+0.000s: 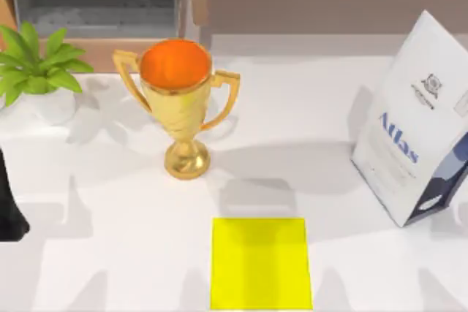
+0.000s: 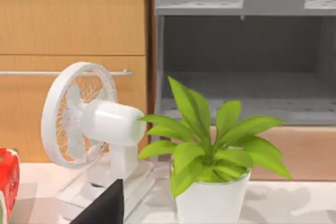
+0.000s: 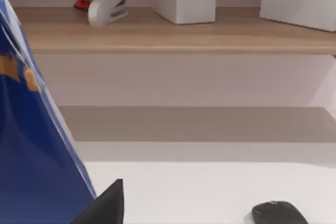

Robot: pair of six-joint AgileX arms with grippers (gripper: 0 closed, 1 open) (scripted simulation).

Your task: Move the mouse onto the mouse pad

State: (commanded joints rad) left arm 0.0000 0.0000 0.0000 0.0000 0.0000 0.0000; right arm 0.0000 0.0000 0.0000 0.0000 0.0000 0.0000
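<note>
The mouse pad [image 1: 260,262] is a flat, plain yellow square lying on the white table at the middle of the front edge. The mouse [image 3: 279,214] is a small black, rounded shape sitting on the white tabletop in the right wrist view, a little way ahead of my right gripper [image 3: 104,206], with the blue side of a bag at the left of the view. A dark part of my left arm [image 1: 9,206] stands at the table's left edge. My left gripper [image 2: 103,208] faces a potted plant and a fan.
A gold trophy [image 1: 180,96] with an orange bowl stands behind the pad. A potted plant [image 1: 36,67] sits at the back left, beside a white fan [image 2: 86,116]. A tall white "Atlas" bag [image 1: 418,118] stands at the right. Shelves run behind the table.
</note>
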